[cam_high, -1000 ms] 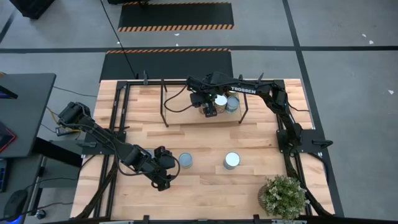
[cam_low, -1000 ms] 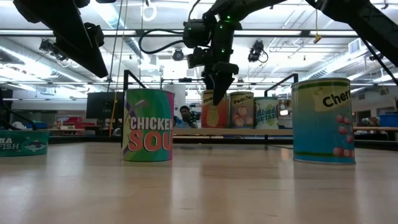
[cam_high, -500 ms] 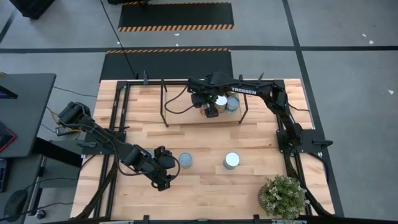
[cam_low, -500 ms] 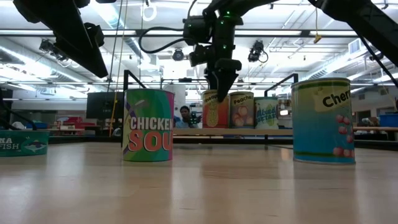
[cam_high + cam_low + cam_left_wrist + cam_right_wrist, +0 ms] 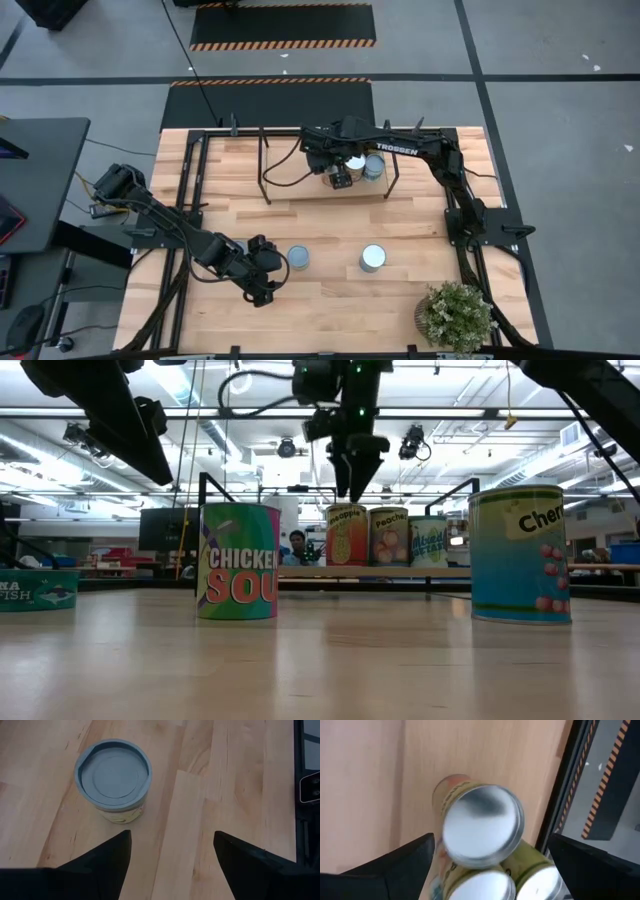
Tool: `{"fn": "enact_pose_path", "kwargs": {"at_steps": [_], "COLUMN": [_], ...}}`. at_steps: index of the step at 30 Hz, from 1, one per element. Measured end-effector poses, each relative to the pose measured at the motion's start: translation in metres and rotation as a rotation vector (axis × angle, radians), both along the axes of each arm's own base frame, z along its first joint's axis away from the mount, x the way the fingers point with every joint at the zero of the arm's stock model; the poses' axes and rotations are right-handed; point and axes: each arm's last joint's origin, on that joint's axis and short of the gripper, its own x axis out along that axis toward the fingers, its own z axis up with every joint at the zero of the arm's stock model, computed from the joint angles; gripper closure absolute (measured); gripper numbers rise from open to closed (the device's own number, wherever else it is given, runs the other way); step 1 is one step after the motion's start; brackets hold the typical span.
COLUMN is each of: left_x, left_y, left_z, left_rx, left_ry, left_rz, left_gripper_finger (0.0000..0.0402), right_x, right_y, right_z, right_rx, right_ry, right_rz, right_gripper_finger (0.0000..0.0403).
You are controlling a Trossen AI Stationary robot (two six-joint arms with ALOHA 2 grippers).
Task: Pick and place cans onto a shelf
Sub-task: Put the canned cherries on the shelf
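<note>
My right gripper hangs open and empty above three cans standing on their bases on the shelf at the table's far side. These are a yellow-labelled can straight below it, a peaches can and a third can. My left gripper is open and empty near the front left. It is just short of a can with a blue-grey top that stands on the tabletop. A white-topped can stands to its right.
A potted plant stands at the table's front right corner. In the low view a flat teal fish can lies at the left. The shelf's black rod legs stand at its corners. People and room clutter show beyond the table.
My right gripper has gone straight up from the yellow-labelled can on the shelf and now hangs clear above its top. The can stays standing where it was.
</note>
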Motion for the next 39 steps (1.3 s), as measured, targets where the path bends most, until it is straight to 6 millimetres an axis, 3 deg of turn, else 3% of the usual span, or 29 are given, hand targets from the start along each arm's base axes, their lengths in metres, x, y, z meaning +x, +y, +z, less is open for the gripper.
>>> {"fn": "enact_pose_path", "kwargs": {"at_steps": [5, 9, 17, 25, 33, 39], "left_x": [-0.001, -0.002, -0.010, -0.017, -0.017, -0.016], "left_y": [-0.001, -0.001, -0.009, -0.019, -0.021, -0.020], "left_z": [0.000, -0.001, -0.002, -0.002, -0.001, -0.001], "left_rx": [0.004, -0.002, 0.003, 0.025, 0.035, 0.035], "left_ry": [0.005, 0.015, 0.035, 0.003, -0.020, -0.022], "left_rz": [-0.005, -0.010, -0.031, -0.013, -0.004, 0.000], "left_gripper_finger": [0.0114, 0.0114, 0.0114, 0.0114, 0.0114, 0.0114], "right_x": [0.001, 0.008, 0.013, -0.015, -0.043, -0.061], "right_y": [0.018, 0.047, 0.133, 0.206, 0.234, 0.239], "right_z": [0.016, 0.019, -0.006, -0.008, -0.045, -0.072], "right_rx": [0.065, 0.182, 0.202, 0.196, 0.222, 0.227], "right_ry": [-0.058, -0.125, -0.052, -0.061, -0.075, -0.029], "right_rz": [-0.048, -0.074, 0.017, 0.113, 0.096, 0.072], "right_gripper_finger": [0.0005, 0.0005, 0.0009, 0.0021, 0.0025, 0.0025]}}
